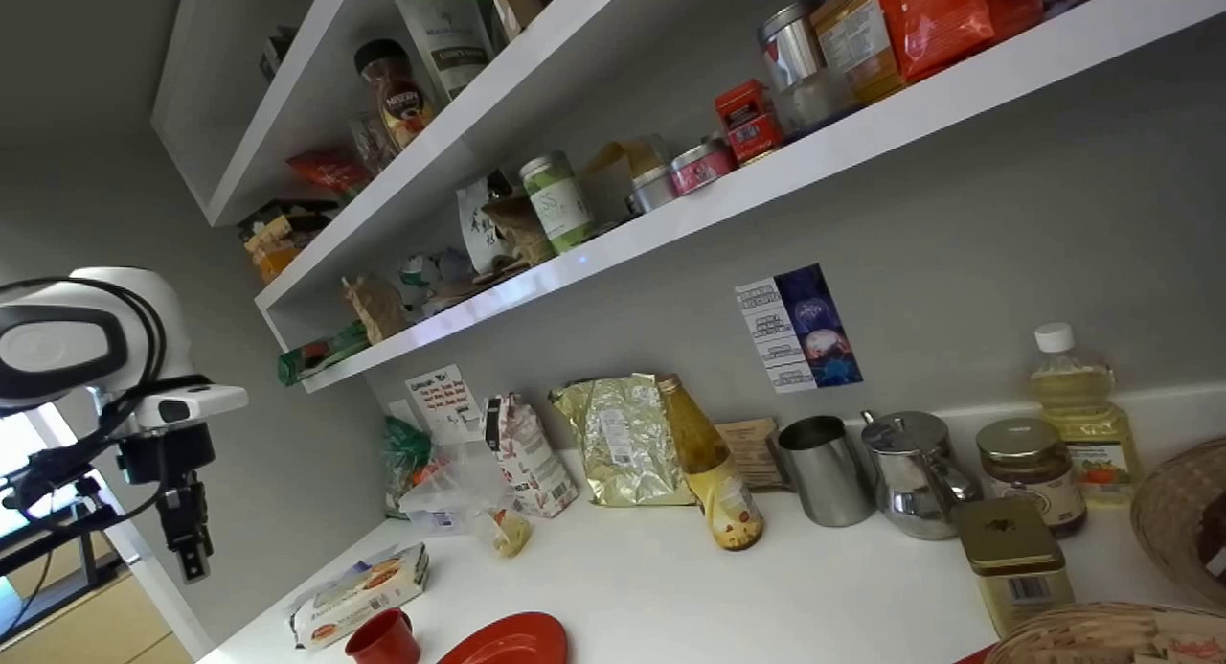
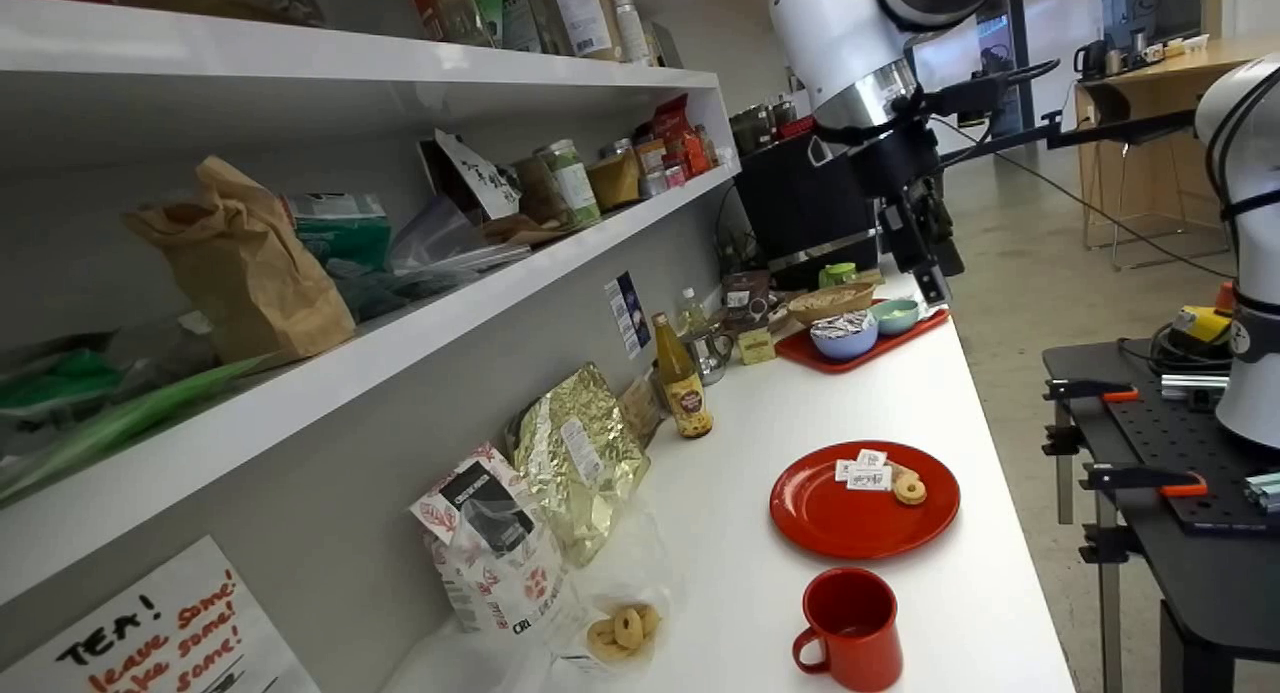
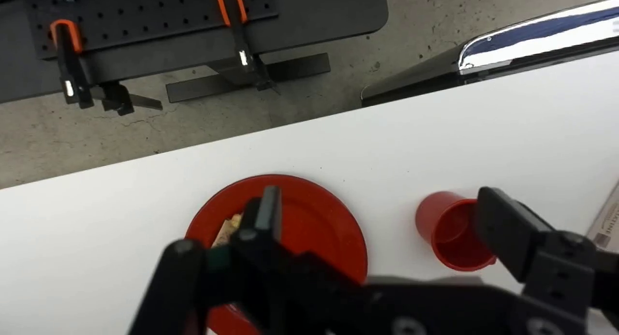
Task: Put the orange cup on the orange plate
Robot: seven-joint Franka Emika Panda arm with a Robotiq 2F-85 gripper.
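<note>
Wrist view looks down on the red cup (image 3: 452, 233), which stands upright on the white bench (image 3: 396, 146), well below the claw (image 3: 379, 209). The claw is spread wide, with a big gap between its 2 fingers (image 3: 505, 233). Seen from there, 1 finger hides a bit of the cup, and the other covers part of the red plate (image 3: 324, 224). In both exterior views, the claw hangs up high, well apart from the cup. The cup is near the plate, with some bench between them. Cookies (image 2: 908, 488) and little white packets (image 2: 868, 476) lie on the plate.
</note>
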